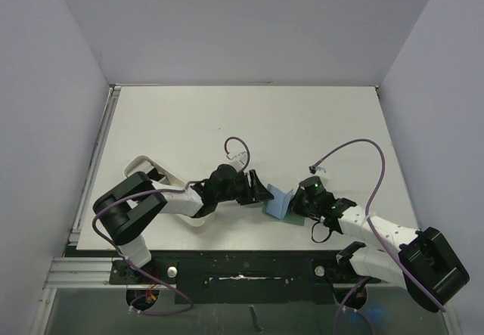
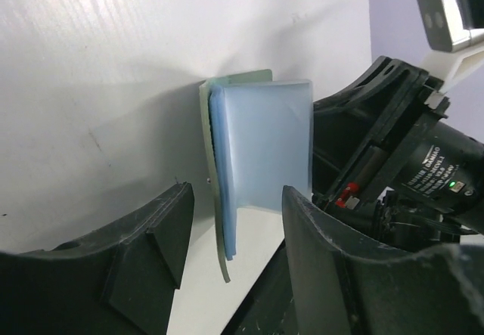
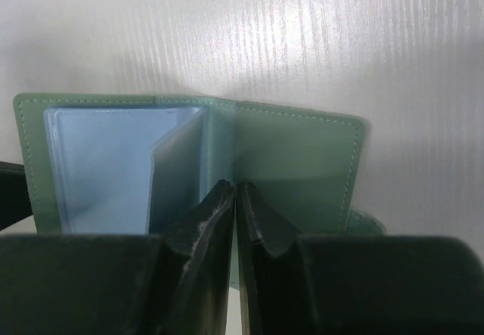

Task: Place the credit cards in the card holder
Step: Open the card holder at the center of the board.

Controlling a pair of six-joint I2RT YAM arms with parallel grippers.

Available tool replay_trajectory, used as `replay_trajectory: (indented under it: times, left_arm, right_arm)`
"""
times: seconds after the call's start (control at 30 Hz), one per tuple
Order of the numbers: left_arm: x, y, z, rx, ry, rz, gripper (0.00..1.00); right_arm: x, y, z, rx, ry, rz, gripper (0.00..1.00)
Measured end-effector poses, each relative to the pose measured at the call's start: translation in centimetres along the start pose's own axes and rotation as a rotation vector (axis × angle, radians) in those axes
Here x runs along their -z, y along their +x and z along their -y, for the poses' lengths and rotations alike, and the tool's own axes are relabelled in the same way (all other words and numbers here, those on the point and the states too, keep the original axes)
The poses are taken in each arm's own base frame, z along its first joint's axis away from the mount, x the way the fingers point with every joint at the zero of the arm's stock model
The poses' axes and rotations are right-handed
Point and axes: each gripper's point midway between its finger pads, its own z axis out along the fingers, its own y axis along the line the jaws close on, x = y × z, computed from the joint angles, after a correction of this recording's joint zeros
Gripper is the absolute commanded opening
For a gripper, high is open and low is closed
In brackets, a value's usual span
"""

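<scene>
The card holder [image 1: 278, 201] lies open at mid-table with a blue leaf raised, sage green outside and light blue inside. My right gripper [image 1: 296, 205] is shut on it. In the right wrist view the fingertips [image 3: 236, 187] press on the middle of the holder [image 3: 295, 153] at its fold. My left gripper [image 1: 261, 190] faces it from the left and is open. In the left wrist view the holder's [image 2: 265, 138] blue leaf and green cover edge hang between the two spread fingers [image 2: 238, 196], touching neither. No credit cards are in view.
A white oblong tray [image 1: 145, 165] lies at the left, partly under the left arm. Purple cables [image 1: 355, 147] loop over the table near both wrists. Grey walls close in the table on the left, right and far sides.
</scene>
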Motion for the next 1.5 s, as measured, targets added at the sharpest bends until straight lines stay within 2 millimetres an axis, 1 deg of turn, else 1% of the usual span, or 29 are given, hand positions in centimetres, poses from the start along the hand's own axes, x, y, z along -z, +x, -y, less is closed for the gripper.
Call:
replay_trajectory:
  times: [0.07, 0.1, 0.13, 0.17, 0.27, 0.3, 0.37, 0.47, 0.57, 0.67, 0.73, 0.8, 0.97, 1.1, 1.23, 1.37, 1.43, 1.5]
  left_arm:
    - [-0.1, 0.3, -0.4, 0.003, -0.007, -0.009, 0.4]
    - [-0.2, 0.3, -0.5, 0.004, -0.01, -0.012, 0.36]
    - [-0.2, 0.4, -0.6, 0.004, -0.012, -0.014, 0.3]
    - [-0.3, 0.5, -0.7, 0.005, -0.014, -0.017, 0.22]
    - [-0.5, 0.6, -0.9, 0.003, -0.02, -0.024, 0.03]
    - [-0.5, 0.6, -0.9, 0.001, -0.02, -0.025, 0.0]
    - [-0.6, 0.6, -1.0, -0.003, -0.021, -0.028, 0.0]
    - [-0.5, 0.7, -1.2, -0.006, -0.036, -0.035, 0.0]
    - [-0.3, 0.8, -1.3, -0.015, -0.063, -0.043, 0.0]
    - [0.2, 0.6, -0.7, -0.038, -0.076, -0.035, 0.0]
    - [0.5, 0.5, -0.2, -0.055, -0.081, -0.028, 0.0]
    - [0.6, 0.4, 0.1, -0.068, -0.088, -0.022, 0.0]
    - [0.7, 0.6, -0.4, -0.084, -0.126, -0.02, 0.0]
    - [0.8, 0.8, -0.7, -0.086, -0.143, -0.021, 0.0]
    - [0.8, 0.8, -0.8, -0.083, -0.147, -0.018, 0.0]
    - [0.9, 0.8, -0.8, -0.072, -0.148, -0.014, 0.0]
    - [1.0, 0.9, -0.9, -0.068, -0.148, -0.014, 0.0]
    - [1.0, 0.9, -0.9, -0.065, -0.149, -0.015, 0.03]
  right_arm:
    - [0.0, 0.0, 0.0, -0.001, -0.002, 0.002, 0.09]
    - [0.0, 0.0, 0.0, -0.002, -0.002, 0.002, 0.1]
    - [0.0, 0.0, 0.0, -0.002, -0.003, 0.003, 0.1]
    - [0.0, 0.0, 0.0, -0.002, -0.003, 0.003, 0.12]
    - [0.0, 0.0, 0.0, -0.004, -0.004, 0.002, 0.2]
    - [0.1, 0.0, -0.1, -0.006, -0.006, 0.001, 0.23]
    - [0.5, 0.1, -0.1, -0.003, -0.002, -0.011, 0.26]
    - [2.0, -0.4, -0.5, -0.003, -0.009, -0.007, 0.31]
    - [4.1, -2.4, -2.4, -0.009, -0.07, 0.045, 0.34]
    - [5.8, -4.2, -4.5, -0.011, -0.134, 0.093, 0.34]
    - [6.4, -4.7, -5.5, -0.007, -0.166, 0.107, 0.34]
    - [6.5, -4.5, -5.9, -0.001, -0.18, 0.097, 0.34]
    - [6.1, -3.7, -7.1, 0.016, -0.22, 0.066, 0.34]
    - [4.7, -3.1, -7.2, 0.019, -0.209, 0.04, 0.34]
    - [2.8, -1.4, -5.8, 0.019, -0.158, -0.008, 0.33]
    - [1.4, 0.8, -3.2, 0.023, -0.078, -0.064, 0.31]
    - [1.0, 1.3, -2.4, 0.026, -0.049, -0.079, 0.33]
    - [0.8, 1.6, -2.1, 0.027, -0.043, -0.085, 0.36]
